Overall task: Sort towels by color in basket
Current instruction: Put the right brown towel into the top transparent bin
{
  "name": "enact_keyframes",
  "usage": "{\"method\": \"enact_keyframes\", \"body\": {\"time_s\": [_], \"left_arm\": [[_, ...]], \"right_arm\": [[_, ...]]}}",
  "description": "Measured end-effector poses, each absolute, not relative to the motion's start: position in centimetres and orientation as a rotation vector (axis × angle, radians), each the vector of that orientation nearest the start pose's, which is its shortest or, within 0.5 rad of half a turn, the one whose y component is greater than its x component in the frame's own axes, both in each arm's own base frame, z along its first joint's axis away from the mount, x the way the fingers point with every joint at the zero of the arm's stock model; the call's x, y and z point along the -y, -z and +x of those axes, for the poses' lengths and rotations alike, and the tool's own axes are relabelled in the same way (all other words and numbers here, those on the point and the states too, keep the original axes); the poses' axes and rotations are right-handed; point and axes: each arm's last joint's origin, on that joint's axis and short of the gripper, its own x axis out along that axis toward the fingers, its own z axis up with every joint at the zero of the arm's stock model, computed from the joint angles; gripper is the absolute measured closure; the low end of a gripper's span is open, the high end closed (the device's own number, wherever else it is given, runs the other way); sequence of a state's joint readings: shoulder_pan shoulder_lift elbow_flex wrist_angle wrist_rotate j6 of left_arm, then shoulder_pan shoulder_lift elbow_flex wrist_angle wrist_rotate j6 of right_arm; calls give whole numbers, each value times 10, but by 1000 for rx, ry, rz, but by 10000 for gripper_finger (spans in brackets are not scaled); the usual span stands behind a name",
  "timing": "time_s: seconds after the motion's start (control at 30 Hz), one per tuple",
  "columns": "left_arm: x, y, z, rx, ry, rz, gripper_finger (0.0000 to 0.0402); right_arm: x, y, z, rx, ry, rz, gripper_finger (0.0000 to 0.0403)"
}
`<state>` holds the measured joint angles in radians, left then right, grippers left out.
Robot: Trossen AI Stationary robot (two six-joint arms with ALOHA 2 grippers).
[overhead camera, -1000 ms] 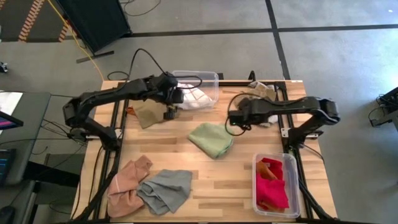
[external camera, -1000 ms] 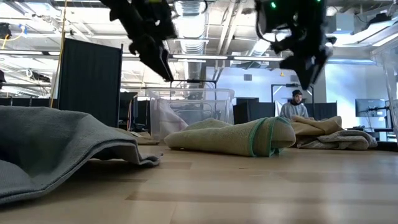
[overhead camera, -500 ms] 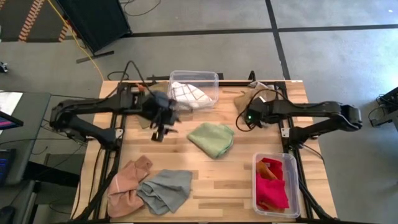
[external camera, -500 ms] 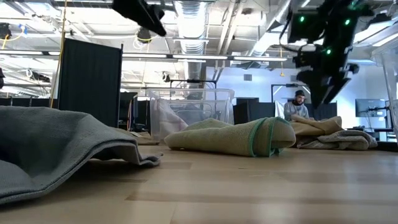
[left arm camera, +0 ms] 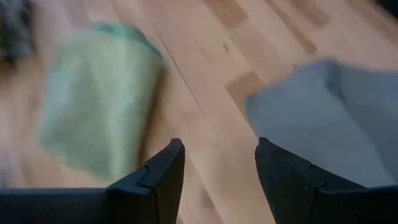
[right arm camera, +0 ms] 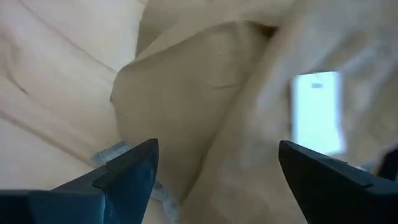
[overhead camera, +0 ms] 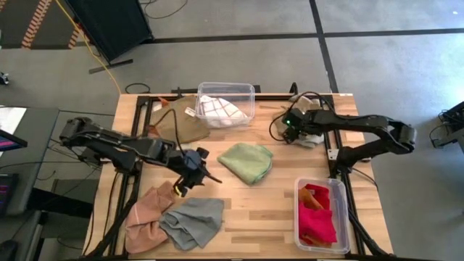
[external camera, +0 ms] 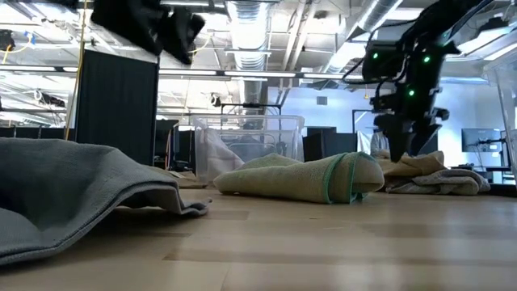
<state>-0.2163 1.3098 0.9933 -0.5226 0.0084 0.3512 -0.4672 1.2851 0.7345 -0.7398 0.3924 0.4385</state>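
My left gripper (overhead camera: 194, 172) (left arm camera: 217, 171) is open above bare wood, between the light green towel (overhead camera: 246, 161) (left arm camera: 99, 118) and the grey towel (overhead camera: 192, 221) (left arm camera: 336, 124). A pink-rust towel (overhead camera: 148, 212) lies beside the grey one. My right gripper (overhead camera: 285, 127) (right arm camera: 217, 168) is wide open, low over the beige towel pile (overhead camera: 310, 122) (right arm camera: 193, 93) with a white tag (right arm camera: 317, 112) at the table's far right. I cannot tell whether it touches the pile. A checked white towel (overhead camera: 217, 109) lies in the far clear bin. A tan towel (overhead camera: 185, 127) lies flat beside that bin. Red and orange towels (overhead camera: 315, 214) fill the near right bin.
The far clear bin (overhead camera: 250, 90) stands at the table's far edge, the red towels' bin (overhead camera: 341, 239) at the near right corner. Bare wood (overhead camera: 254, 210) shows between the green towel and the near edge. In the low view a person (external camera: 388, 137) sits far behind the table.
My left gripper has swung from beside the far bin toward the near edge, coming over the wood by the pink and grey towels. My right gripper has moved toward the far right and come down over the beige pile. No towel has shifted.
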Motion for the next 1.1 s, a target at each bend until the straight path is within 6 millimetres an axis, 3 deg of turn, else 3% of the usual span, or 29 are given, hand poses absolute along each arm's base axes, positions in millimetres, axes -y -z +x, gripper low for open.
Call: {"method": "enact_keyframes", "body": {"time_s": [0.23, 0.47, 0.73, 0.93, 1.1], "left_arm": [[60, -224, 256, -767, 369, 426, 214], [60, -219, 254, -766, 379, 446, 214], [60, -223, 257, -722, 350, 389, 214], [60, -224, 258, -718, 296, 364, 214], [58, -228, 263, -661, 214, 442, 214]], "right_arm": [[118, -159, 193, -1274, 1024, 410, 83], [114, -153, 197, -1323, 969, 387, 204], [98, -197, 201, -1192, 877, 315, 377], [87, -240, 194, -1033, 842, 298, 381], [74, -271, 187, -881, 798, 291, 387]]}}
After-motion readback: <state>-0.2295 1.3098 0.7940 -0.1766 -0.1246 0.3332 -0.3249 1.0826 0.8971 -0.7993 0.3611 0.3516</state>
